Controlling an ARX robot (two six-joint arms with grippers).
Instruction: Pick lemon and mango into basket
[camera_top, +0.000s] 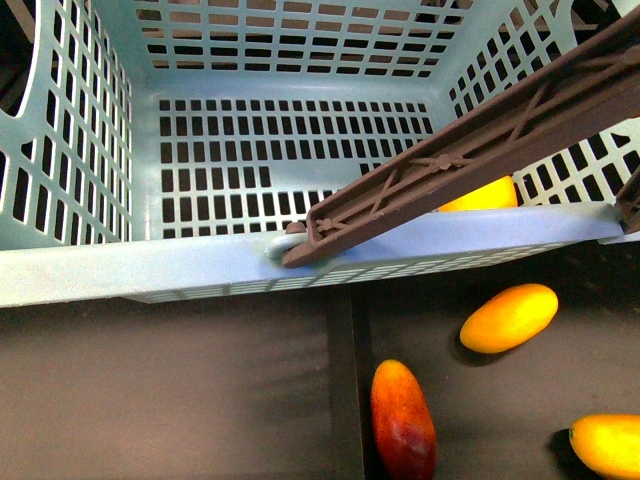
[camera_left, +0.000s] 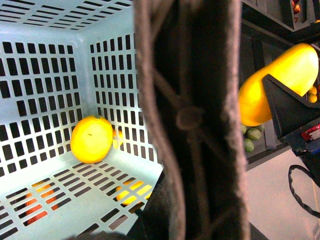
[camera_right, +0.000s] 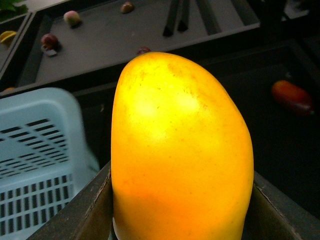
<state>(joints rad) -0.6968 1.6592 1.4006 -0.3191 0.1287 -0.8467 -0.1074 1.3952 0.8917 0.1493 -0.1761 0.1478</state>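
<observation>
Right fingers (camera_right: 75, 215) are clamped on the mango (camera_right: 180, 150) between them, basket (camera_right: 35, 150) just beside, lemon (camera_left: 91, 139) sitting in its corner, left fingers maybe hidden by the handle (camera_left: 195, 120), can't tell.

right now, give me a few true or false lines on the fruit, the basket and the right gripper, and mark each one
1. The lemon lies inside the basket. True.
2. The right gripper is empty. False: it is shut on the mango.
3. The mango rests on the basket floor. False: it is held in the gripper, with the basket off to one side in the right wrist view.
4. A dark red mango lies on the dark surface outside the basket. True.
5. The basket's handle is blue. False: it is brown.
</observation>
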